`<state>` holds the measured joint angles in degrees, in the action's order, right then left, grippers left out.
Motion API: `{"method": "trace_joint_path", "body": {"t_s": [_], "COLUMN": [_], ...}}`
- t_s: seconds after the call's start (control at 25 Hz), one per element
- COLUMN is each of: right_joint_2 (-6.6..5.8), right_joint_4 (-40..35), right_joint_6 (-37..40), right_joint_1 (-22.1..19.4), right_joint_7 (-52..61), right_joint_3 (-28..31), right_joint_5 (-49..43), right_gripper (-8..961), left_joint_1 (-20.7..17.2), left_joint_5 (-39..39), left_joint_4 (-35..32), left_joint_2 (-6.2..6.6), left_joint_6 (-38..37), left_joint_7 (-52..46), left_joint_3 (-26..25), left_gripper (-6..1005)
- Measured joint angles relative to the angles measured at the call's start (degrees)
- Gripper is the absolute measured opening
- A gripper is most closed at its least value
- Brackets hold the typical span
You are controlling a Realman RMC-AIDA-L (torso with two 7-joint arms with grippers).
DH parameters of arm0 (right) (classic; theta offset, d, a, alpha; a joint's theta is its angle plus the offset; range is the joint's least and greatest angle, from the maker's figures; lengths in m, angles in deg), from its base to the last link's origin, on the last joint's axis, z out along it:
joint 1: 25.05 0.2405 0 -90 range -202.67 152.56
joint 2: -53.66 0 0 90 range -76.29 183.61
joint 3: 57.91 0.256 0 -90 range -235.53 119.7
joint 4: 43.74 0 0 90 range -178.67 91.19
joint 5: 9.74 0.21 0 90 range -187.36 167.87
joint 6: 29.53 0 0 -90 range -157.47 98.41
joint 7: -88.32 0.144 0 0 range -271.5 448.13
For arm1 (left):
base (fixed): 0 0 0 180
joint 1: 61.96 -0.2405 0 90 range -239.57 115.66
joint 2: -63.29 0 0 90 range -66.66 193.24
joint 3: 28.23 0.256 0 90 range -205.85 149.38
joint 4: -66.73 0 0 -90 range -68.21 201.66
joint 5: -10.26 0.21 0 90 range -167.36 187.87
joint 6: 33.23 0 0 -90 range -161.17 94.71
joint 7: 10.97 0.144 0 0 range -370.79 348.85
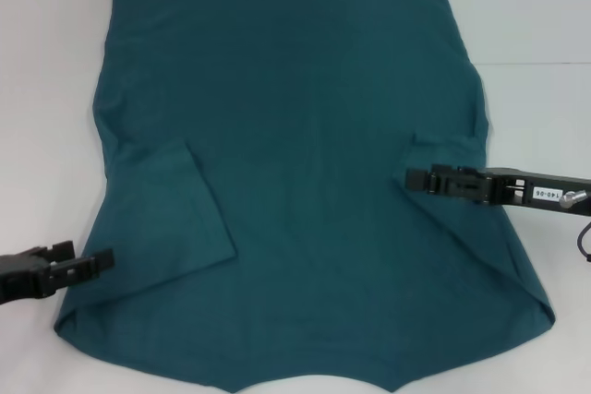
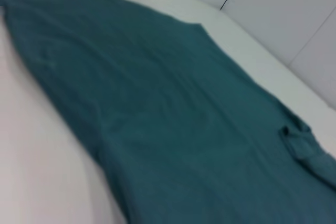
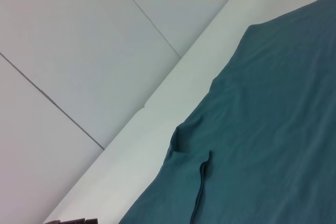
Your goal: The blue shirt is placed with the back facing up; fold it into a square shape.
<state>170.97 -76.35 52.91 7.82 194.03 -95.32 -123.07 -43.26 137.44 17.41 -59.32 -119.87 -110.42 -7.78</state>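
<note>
Blue shirt [image 1: 314,163] lies spread flat on the white desk [image 1: 46,62], plain side up, covering most of the head view, hem edge at the far side, near edge just inside the bottom of the picture. Left sleeve [image 1: 180,219] is folded inward and lies flat on the body of the shirt, its edge making a clear diagonal flap. Right sleeve [image 1: 448,149] is also turned in, smaller fold, some creasing around it. Left gripper [image 1: 88,265] sits low at the left side, at the shirt's near-left corner, tip at the fabric edge; jaws are open, not pinching cloth. Right gripper [image 1: 416,178] reaches in from the right side over the shirt, directly above the folded right sleeve; jaws are open, no fabric is held. Left wrist view shows the shirt stretched across the desk with the small right-sleeve fold at the far side; own jaws not shown. Right wrist view shows the shirt's edge with a folded seam on the desk, white wall panels [image 3: 79,51] behind.
</note>
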Motion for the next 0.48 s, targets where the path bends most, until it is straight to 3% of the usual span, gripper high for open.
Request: {"method": "trace_joint_path", "body": {"t_s": [0.48], "right_joint_2": [0.2], "right_joint_4": [0.0], "right_joint_6": [-0.27], "right_joint_1": [0.33], "right_joint_7": [0.04], "right_joint_3": [0.33], "right_joint_5": [0.04], "right_gripper": [924], "left_joint_1": [-1.37], "left_joint_5": [5.12], "left_joint_4": [-2.01], "left_joint_2": [-0.06], "left_joint_6": [-0.74], "left_joint_7": [-1.56], "left_joint_3": [-0.68], "left_gripper": [888]}}
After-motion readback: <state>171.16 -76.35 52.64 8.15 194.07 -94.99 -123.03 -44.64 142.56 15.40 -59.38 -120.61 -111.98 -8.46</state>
